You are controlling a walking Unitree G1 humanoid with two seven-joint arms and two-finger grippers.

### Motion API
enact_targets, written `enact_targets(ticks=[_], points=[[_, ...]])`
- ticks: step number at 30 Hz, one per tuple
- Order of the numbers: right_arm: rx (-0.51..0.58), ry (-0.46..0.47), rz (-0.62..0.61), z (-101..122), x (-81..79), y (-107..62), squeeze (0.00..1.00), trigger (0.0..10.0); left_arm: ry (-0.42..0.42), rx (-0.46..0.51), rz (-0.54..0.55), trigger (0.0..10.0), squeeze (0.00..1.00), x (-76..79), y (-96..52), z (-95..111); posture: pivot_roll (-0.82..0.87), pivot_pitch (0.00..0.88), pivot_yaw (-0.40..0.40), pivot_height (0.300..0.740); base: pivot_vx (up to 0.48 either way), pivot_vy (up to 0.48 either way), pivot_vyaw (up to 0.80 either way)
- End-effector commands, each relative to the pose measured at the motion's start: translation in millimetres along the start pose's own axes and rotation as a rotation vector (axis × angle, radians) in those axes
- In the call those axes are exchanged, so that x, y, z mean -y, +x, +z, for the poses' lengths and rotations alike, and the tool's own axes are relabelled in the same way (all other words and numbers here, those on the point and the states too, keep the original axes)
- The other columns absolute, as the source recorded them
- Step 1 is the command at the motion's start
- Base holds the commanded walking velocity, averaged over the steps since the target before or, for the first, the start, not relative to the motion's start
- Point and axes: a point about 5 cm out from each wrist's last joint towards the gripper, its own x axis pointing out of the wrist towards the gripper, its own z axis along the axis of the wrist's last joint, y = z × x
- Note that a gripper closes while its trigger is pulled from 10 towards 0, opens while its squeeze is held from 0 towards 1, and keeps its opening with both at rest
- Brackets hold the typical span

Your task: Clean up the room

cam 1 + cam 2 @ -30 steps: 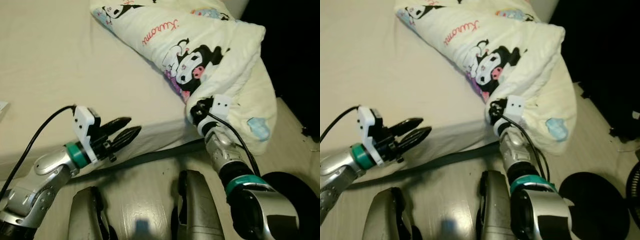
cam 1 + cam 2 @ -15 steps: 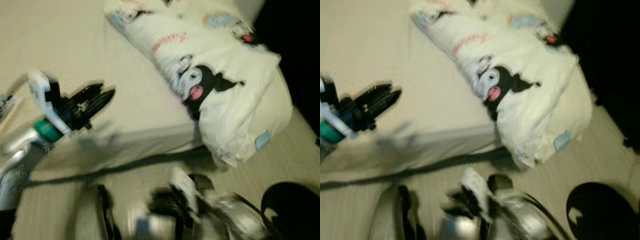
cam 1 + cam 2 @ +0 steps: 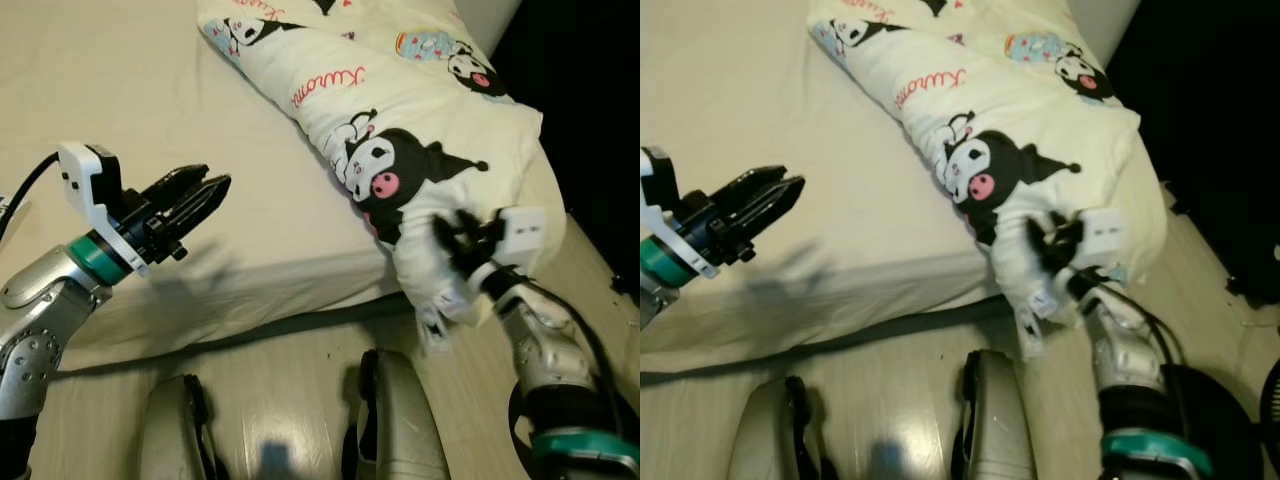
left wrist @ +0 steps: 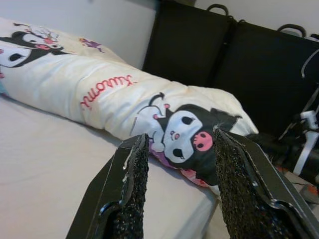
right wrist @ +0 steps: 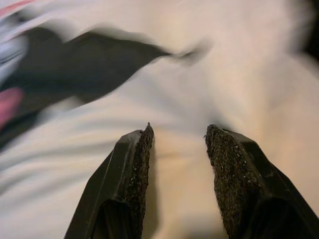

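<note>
Our right hand [image 3: 462, 238], fingers apart, presses against the cream cartoon-print quilt [image 3: 420, 130] bunched at the bed [image 3: 150, 130] corner, overhanging the floor [image 3: 300, 370]. Our left hand [image 3: 195, 195], fingers apart, hovers over the sheet.

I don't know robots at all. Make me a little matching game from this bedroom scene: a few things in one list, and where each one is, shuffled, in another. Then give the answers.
Things:
1. left gripper
2. right gripper
3. cartoon-print quilt
4. bed sheet

Places or states:
A. plain cream, bare across the mattress
B. open, fingers against the quilt's hanging corner
C. open, held above the bare sheet near the bed's edge
D. bunched along the bed, one corner hanging over the edge toward the floor

Pairs: 1-C, 2-B, 3-D, 4-A
</note>
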Motion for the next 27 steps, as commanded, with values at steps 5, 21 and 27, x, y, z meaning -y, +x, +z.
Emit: enact_targets(ticks=[5, 21, 27], points=[[-0.099, -0.090, -0.268, -26, 27.7, -13.5, 0.00, 10.0, 0.008, -0.026, -0.012, 10.0, 0.00, 3.0, -2.0, 0, 0.03, 0.223, 0.004, 0.520, 0.000, 0.000, 0.00], [-0.249, 0.146, -0.102, -60, -74.5, 15.4, 0.00, 10.0, -0.012, -0.029, -0.047, 10.0, 0.00, 8.4, 10.6, 0, 0.05, 0.222, 0.035, 0.520, 0.000, 0.000, 0.00], [-0.305, 0.281, 0.024, -66, -128.9, 15.8, 0.00, 10.0, 0.011, -0.134, -0.108, 10.0, 0.00, 14.3, 8.5, -7, 0.06, 0.220, 0.039, 0.520, 0.000, 0.000, 0.00]])
